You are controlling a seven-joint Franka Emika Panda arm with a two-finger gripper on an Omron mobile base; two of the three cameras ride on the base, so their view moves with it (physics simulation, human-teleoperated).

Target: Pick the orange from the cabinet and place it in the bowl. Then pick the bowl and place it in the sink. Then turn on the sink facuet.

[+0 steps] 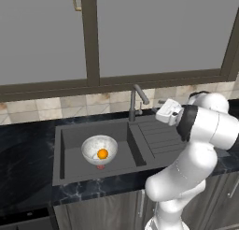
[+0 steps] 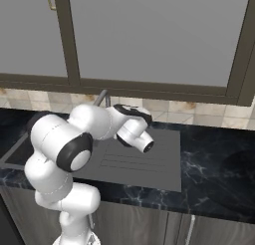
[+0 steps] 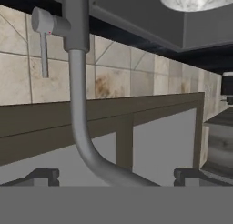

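The white bowl (image 1: 94,145) stands in the dark grey sink (image 1: 74,130) with the orange (image 1: 102,154) inside it. The sink faucet (image 1: 135,103) rises behind the basin, with its spout bent over. My gripper (image 1: 162,105) hovers over the ribbed drainboard (image 1: 161,140), just right of the faucet, open and empty. The hand view is rolled upside down. There the faucet (image 3: 77,104) stands close ahead, and its spout passes between my gripper's (image 3: 116,176) tips. Its side lever (image 3: 43,41) is at the upper left, and the bowl (image 3: 195,0) at the top edge. The window above is shut.
A black marble counter (image 1: 23,149) surrounds the sink, and more of it lies to the right (image 2: 219,159). A beige tiled backsplash (image 1: 56,107) runs behind. The window's dark frame (image 2: 149,87) sits low on the wall behind the faucet. My own arm (image 2: 64,144) covers part of the basin.
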